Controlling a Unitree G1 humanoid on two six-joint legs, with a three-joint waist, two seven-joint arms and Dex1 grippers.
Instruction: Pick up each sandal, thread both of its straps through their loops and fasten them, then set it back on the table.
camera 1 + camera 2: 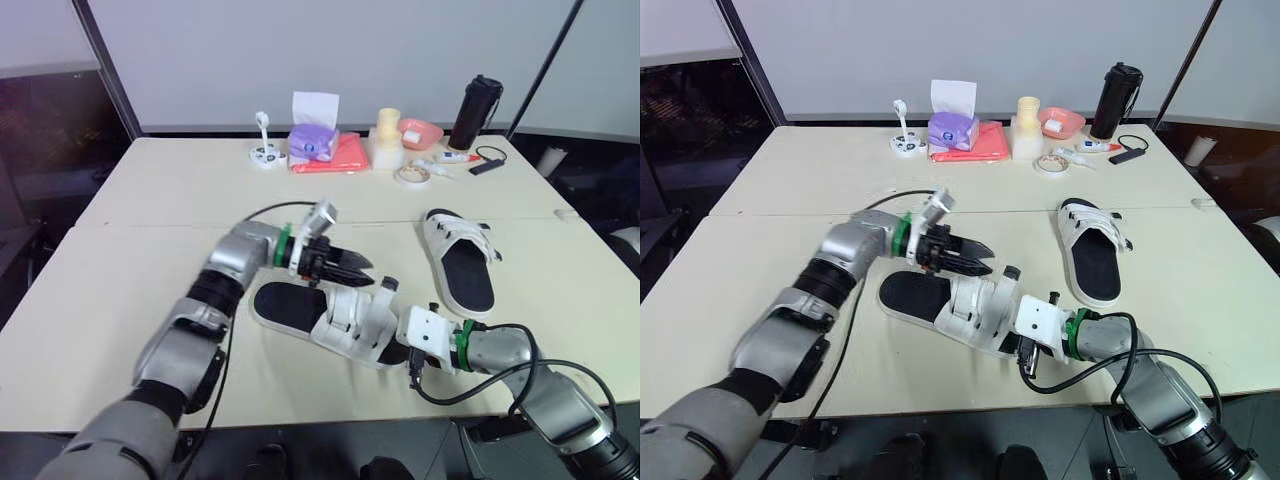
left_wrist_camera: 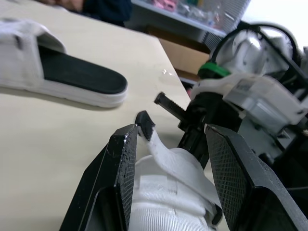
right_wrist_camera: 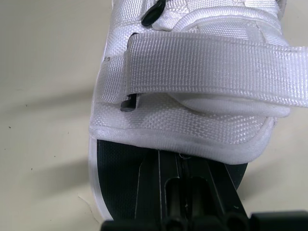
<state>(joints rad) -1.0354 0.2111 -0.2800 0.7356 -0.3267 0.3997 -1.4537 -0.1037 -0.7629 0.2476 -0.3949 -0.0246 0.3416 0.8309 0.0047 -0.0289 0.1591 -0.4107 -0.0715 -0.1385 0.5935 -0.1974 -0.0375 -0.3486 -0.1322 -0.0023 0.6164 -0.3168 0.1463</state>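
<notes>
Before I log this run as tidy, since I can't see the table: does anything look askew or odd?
On the near sandal, one strap sticks up loose, its black tip just ahead of the open left gripper, instead of lying flat across the upper. Nothing looks spilled or damaged.

On the worktop (image 1: pixel 130 260), one sandal (image 1: pixel 290 305) lies near the front edge, at the centre. The second sandal (image 1: pixel 465 270) lies to its right and farther back. Along the far edge stand a tissue box (image 1: pixel 313 140), bowl (image 1: pixel 420 132) and bottle (image 1: pixel 475 112), left to right.
</notes>
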